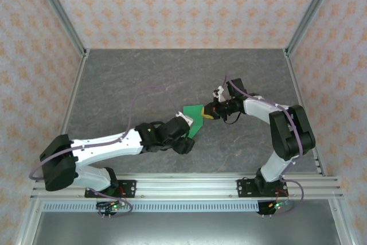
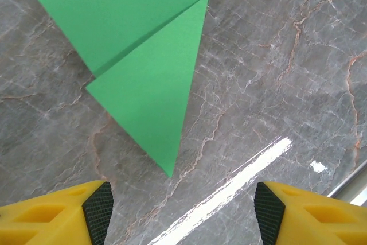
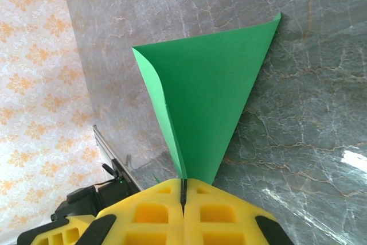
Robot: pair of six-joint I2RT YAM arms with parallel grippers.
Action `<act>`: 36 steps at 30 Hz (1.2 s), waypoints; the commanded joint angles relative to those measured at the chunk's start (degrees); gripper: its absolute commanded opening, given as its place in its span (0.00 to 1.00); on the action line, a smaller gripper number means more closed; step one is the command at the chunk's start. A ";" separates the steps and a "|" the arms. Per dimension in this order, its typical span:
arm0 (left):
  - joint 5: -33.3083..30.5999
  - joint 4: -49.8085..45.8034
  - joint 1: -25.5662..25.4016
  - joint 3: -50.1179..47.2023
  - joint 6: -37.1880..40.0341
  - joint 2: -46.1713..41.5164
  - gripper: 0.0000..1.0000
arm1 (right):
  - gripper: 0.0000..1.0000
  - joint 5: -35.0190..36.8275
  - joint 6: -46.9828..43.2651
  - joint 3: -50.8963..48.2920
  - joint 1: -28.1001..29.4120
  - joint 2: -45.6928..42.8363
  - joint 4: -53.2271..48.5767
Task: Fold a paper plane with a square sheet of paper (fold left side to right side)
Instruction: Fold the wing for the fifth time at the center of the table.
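A partly folded green sheet of paper (image 1: 195, 120) lies near the middle of a grey marble table (image 1: 132, 78). The right fingers (image 3: 155, 207) are pressed together, pinching one corner of it. The left fingers (image 2: 98, 207) stand wide apart with nothing between them, just short of its pointed tip.

The left gripper (image 2: 183, 213) is hanging over the table (image 2: 287, 84), its yellow fingers standing wide apart, black pads (image 2: 98, 210) facing each other with nothing between them. The green paper (image 2: 149, 84) is reaching in from the upper left, folded, one triangular flap pointing its sharp tip toward the gap without touching either finger. A light streak (image 2: 241, 176) is glinting across the grey marbled top, and a metal rail (image 2: 355, 190) is peeking in at lower right.
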 commanded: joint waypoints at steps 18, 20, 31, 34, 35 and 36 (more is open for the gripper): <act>-6.14 -0.51 -2.01 11.69 -1.10 18.33 0.69 | 0.00 2.17 2.12 4.03 0.32 4.05 -4.55; -7.61 -1.64 -1.97 13.58 -1.33 20.35 0.69 | 0.00 2.19 1.82 4.14 0.35 4.08 -4.93; -13.45 -7.00 -1.94 18.08 -4.11 26.78 0.66 | 0.00 2.10 1.24 4.56 0.49 4.61 -5.94; -14.17 -7.67 -1.95 18.35 -4.55 27.77 0.61 | 0.00 2.04 1.23 4.56 0.61 4.69 -6.13; -14.62 -7.88 -1.87 18.43 -4.68 27.93 0.60 | 0.00 1.97 1.08 4.62 0.60 4.72 -6.17; -14.87 -8.08 -1.86 18.41 -4.83 28.11 0.59 | 0.00 1.95 1.06 4.72 0.71 4.73 -6.41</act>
